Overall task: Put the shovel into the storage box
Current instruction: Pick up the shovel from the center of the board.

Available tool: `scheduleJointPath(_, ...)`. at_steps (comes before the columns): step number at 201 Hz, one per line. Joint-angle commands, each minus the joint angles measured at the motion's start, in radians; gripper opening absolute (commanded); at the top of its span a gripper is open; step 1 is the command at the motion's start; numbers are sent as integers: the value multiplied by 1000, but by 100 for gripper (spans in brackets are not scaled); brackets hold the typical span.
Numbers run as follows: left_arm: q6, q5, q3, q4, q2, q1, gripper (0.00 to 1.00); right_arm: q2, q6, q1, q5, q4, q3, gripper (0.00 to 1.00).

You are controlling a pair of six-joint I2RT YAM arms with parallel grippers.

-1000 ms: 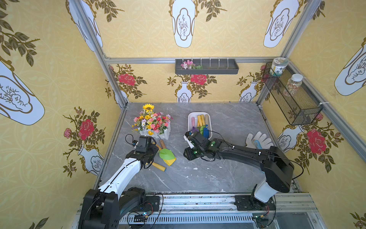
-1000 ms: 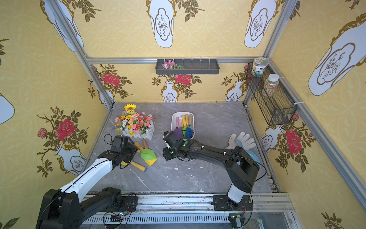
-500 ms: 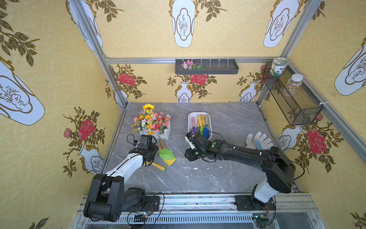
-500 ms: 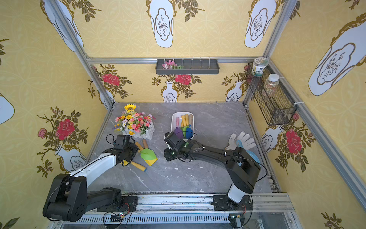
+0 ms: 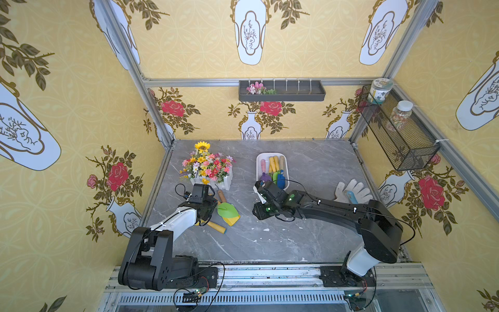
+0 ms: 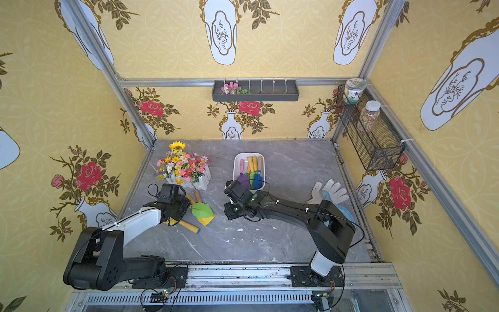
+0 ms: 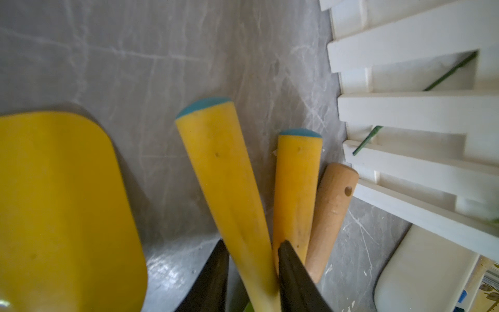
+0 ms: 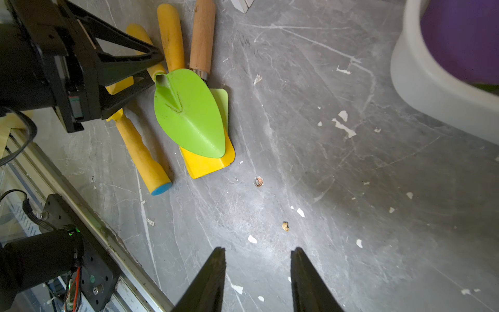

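Around the grey marble table [image 5: 310,237]
A flower arrangement [image 5: 206,167] stood in a white picket planter [image 5: 225,185], a white glove [image 5: 353,187] lay well apart, 2 jars [image 5: 380,90] (both capped) sat in the wire basket [image 5: 405,140], pink blossoms [image 5: 255,87] in the wall tray [image 5: 297,96].

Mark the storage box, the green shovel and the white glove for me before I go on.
storage box [image 8: 432,89], right wrist view, on its outer white wall.
green shovel [image 8: 194,118], right wrist view, middle of the blade.
white glove [image 5: 344,192], in a top view, on the palm.
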Motion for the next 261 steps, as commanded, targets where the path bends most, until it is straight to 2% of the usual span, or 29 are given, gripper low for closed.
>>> scheduleJointPath(1,5,2,-10,5,3,1,32,-5,0,0,14,26,2,44)
scheduleJointPath(63,6,11,-11,-19,-38,1,26,-5,-6,1,25,15,13,44)
scheduleJointPath(130,36,37,-6,-91,-175,1,20,-28,-12,-8,32,4,24,44)
scheduleJointPath(198,93,179,11,-128,-265,-4,18,-99,12,-75,-11,25,-17,44)
scheduleJointPath(226,100,200,30,-145,-271,-50,17,-139,16,-105,-11,25,-40,44)
scheduleJointPath(261,89,162,80,-165,-259,-153,18,-189,25,-151,-22,29,-77,44)
